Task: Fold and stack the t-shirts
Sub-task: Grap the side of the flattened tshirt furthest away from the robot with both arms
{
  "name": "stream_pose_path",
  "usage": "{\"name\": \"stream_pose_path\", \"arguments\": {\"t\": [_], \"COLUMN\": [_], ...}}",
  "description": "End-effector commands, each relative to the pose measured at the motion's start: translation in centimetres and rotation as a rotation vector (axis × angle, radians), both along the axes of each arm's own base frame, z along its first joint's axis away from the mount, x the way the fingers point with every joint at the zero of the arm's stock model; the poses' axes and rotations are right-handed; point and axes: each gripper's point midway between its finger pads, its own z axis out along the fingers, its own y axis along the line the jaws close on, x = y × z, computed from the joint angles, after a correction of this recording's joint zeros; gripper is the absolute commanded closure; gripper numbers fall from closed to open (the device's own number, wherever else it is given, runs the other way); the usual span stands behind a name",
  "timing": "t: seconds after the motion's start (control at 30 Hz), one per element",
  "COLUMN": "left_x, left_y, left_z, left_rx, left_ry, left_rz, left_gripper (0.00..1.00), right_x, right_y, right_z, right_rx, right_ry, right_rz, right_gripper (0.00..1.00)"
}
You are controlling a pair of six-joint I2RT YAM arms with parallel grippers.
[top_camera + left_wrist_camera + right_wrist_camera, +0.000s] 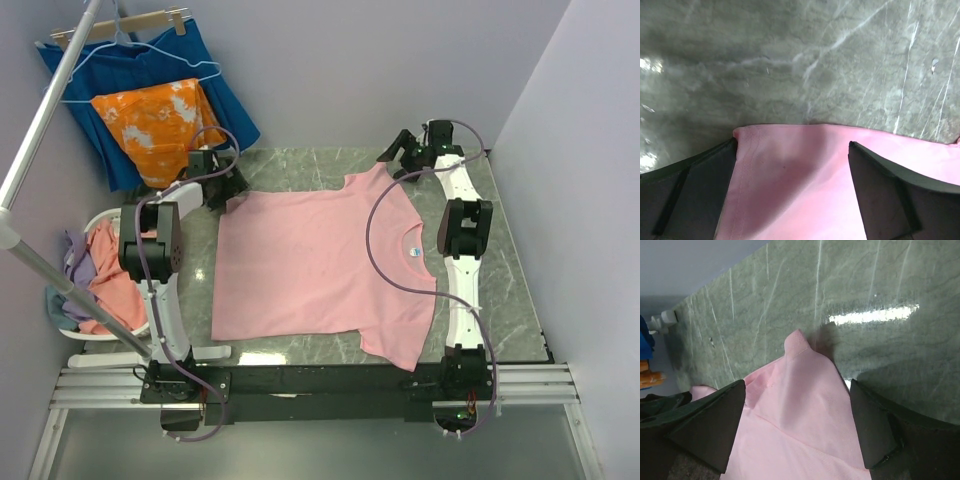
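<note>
- T-shirts, four counted: one light pink t-shirt [320,265] spread flat on the counter [505,275]; one salmon-pink shirt [112,288], one lilac shirt [78,256] and one teal shirt, all crumpled in a white basket [103,221] off the counter's left edge.
- Light pink t-shirt: lies between the two arms, hem toward the left arm, collar toward the right arm, one sleeve at the far side and one at the near edge.
- Writing: a small blue neck label [413,251] inside the collar, too small to read.
- Left claw [792,147]: spread wide, straddling the far hem corner of the pink shirt, gripping nothing.
- Right claw [797,385]: spread wide, the tip of the far sleeve lying between its fingers, gripping nothing.
- Other cloths, two: one orange cloth [160,118] with white blotches, hung in front of one dark blue pleated cloth [228,100], under a wooden hanger [120,27] in the far left corner.
- Pole [48,125]: one metal tube slanting across the left side.
- Cables [375,250]: one purple lead per arm, the right one looping over the shirt.
- Surface: grey-green marble with white veins, glossy.
- Room: plain pale lilac walls [360,70] on three sides.
</note>
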Motion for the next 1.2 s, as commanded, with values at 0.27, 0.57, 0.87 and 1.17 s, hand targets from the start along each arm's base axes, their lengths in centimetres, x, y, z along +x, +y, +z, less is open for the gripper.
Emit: {"name": "stream_pose_path", "arguments": {"t": [0.27, 0.57, 0.87, 1.17], "left_x": [-3.3, -2.8, -2.7, -3.8], "left_y": [-0.1, 0.2, 0.3, -0.8], "left_z": [-2.8, -3.0, -2.6, -2.6], "left_rx": [0.074, 0.094, 0.103, 0.106], "left_ry": [0.157, 0.166, 0.159, 0.169], "left_rz": [0.030, 0.030, 0.029, -0.006], "left_gripper": [0.05, 0.38, 0.31, 0.38], "right_x": [0.3, 1.5, 2.0, 2.4], "right_y": [2.3, 2.1, 0.3, -0.2], "right_z": [0.5, 2.1, 1.6, 0.5], "right_rx": [0.080, 0.089, 0.009, 0.006], "right_ry": [0.028, -0.033, -0.041, 0.007], "right_rz": [-0.008, -0.034, -0.100, -0.170], "right_gripper": [0.41, 0.87, 0.26, 0.30]}}
